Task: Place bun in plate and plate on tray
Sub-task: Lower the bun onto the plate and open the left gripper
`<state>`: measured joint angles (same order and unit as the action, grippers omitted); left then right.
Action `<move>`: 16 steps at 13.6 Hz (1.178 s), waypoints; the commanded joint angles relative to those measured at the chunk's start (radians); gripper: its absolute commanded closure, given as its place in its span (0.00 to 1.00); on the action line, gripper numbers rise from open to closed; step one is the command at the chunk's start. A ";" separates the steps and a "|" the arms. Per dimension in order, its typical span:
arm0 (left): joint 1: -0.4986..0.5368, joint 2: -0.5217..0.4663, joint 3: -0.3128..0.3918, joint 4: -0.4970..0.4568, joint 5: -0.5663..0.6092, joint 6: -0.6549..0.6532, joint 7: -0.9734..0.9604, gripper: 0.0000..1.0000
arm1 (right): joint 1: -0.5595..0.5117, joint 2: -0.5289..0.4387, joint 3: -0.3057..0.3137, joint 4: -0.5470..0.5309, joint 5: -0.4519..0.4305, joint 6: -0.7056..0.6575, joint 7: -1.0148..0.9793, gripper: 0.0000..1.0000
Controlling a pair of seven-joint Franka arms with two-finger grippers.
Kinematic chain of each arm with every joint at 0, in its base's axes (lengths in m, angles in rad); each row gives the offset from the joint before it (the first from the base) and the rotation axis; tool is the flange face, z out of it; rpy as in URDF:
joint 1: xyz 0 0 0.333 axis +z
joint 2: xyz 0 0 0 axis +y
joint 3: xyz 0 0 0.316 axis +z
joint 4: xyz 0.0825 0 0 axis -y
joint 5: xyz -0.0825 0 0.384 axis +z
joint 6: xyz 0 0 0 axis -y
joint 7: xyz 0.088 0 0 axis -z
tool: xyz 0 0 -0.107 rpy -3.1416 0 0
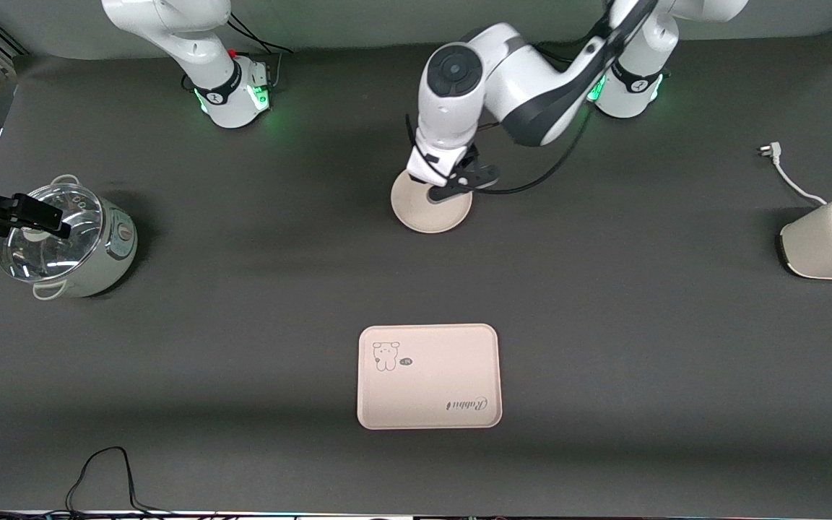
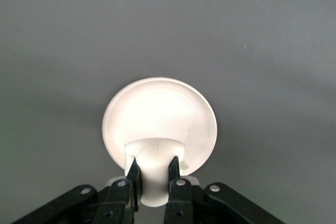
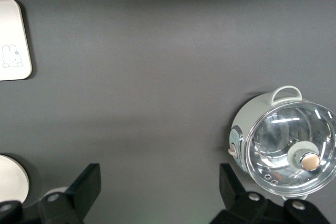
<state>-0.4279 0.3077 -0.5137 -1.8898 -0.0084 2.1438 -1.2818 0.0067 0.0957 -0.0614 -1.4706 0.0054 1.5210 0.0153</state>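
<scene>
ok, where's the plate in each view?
Front view: plate mid-table, under the left gripper.
Left wrist view: plate centre, just above the gripper.
Right wrist view: plate, only an edge shows, bottom corner.
Shared landmark: tray, also in the right wrist view.

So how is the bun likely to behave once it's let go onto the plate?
The bun, pinched in the left hand over the plate, looks smooth and rounded, so it may roll a little. The plate's raised rim should probably stop it. It seems small and light, and unlikely to bounce much.
</scene>
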 commanded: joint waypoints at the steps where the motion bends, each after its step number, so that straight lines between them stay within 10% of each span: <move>1: -0.028 -0.010 0.017 -0.179 0.012 0.213 -0.033 0.77 | 0.007 -0.007 -0.008 0.000 0.008 -0.005 -0.020 0.00; 8: -0.052 0.152 0.023 -0.187 0.223 0.326 -0.243 0.62 | 0.009 -0.007 -0.005 0.000 0.007 -0.005 -0.015 0.00; 10: -0.051 0.157 0.023 -0.187 0.223 0.330 -0.251 0.00 | 0.009 -0.007 -0.005 0.000 0.007 -0.005 -0.015 0.00; 16: -0.038 0.149 0.023 -0.152 0.223 0.312 -0.246 0.00 | 0.009 -0.010 -0.005 -0.002 0.008 -0.005 -0.015 0.00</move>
<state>-0.4588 0.4708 -0.4985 -2.0622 0.1918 2.4714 -1.4993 0.0094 0.0957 -0.0612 -1.4706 0.0054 1.5210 0.0153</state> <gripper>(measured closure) 0.000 0.000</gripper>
